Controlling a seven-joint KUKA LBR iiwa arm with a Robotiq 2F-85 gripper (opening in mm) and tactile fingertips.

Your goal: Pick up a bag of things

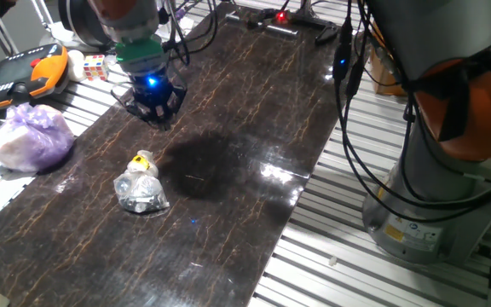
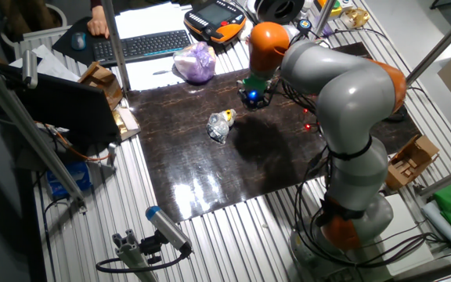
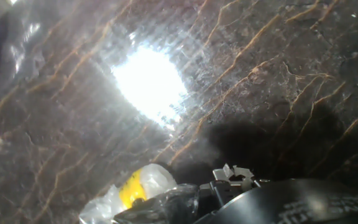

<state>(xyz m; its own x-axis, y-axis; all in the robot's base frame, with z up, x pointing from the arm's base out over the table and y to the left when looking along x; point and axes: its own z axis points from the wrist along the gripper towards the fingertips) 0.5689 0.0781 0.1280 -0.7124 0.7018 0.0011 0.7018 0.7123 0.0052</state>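
Observation:
The bag of things is a small clear plastic bag with grey shiny contents and a yellow-white tied top. It lies on the dark marble-patterned tabletop, and also shows in the other fixed view. My gripper hangs above the table, behind and slightly right of the bag and apart from it. It holds nothing. The dark fingers blur together, so their spread is unclear. In the hand view the bag's yellow top sits at the lower edge, beside a part of the gripper.
A larger purple-white bag lies at the table's left edge. An orange-black teach pendant and a small cube lie behind it. The arm's base and hanging cables stand to the right. A keyboard lies beyond the table.

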